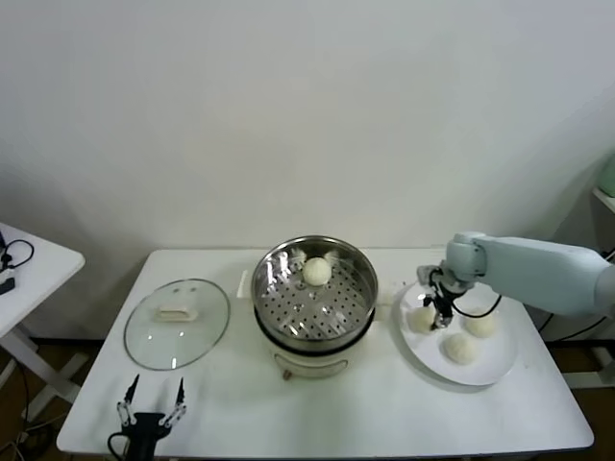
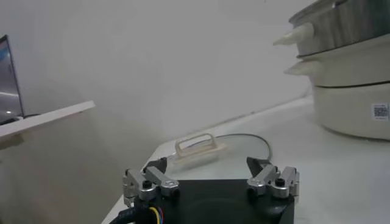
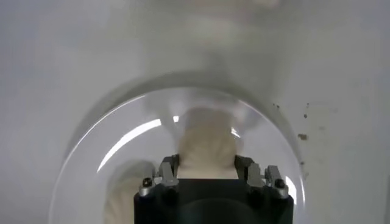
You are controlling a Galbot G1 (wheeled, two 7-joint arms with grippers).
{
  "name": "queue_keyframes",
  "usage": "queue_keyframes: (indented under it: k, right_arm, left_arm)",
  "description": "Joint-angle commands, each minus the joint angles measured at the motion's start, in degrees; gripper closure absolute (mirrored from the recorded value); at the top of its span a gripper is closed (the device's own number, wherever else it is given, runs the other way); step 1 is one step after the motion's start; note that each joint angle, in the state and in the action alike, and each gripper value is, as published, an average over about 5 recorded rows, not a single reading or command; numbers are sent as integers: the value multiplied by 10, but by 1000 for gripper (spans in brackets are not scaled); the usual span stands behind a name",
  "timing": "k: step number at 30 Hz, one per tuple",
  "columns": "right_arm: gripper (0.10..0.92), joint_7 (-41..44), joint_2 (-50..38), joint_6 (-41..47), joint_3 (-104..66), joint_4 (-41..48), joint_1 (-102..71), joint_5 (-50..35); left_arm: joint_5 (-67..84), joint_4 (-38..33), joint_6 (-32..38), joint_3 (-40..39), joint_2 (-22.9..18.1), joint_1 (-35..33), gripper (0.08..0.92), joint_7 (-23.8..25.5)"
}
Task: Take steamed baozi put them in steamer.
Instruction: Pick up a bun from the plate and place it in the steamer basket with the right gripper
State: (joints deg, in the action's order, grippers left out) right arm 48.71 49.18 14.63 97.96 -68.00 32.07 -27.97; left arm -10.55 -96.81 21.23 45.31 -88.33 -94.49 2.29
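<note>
Right gripper (image 3: 207, 173) on the white round plate (image 1: 495, 370), fingers (image 3: 167, 176) pinched on a smooth cream dough bun (image 3: 207, 149); only the right wrist view shows the squeeze. Two more buns (image 1: 461, 349) beside it, one bun (image 1: 316, 271) on the shiny perforated steel steamer basket (image 1: 357, 274) mid-counter (image 1: 384, 413). Flat glass lid (image 1: 178, 324) sits left of it. Left gripper (image 1: 151, 401) idle at the near counter edge, fingers spread, empty.
</note>
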Motion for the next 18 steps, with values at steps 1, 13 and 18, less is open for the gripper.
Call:
queue_keyframes:
  k: [1,13,18]
  right_arm:
    - [406,44,-14,-8,148,-122,277,-124]
    - [406,24,79,76,82,-228,458,-347]
    - [406,-17,139,131,-18,-232,407,-396]
  left_arm:
    - [0,-5,1,-2,0,-2,177,0]
    - [-1,-14,3,-14,2,-5,177,1]
    - [-1,-18,4,-14,3,-4,177,1]
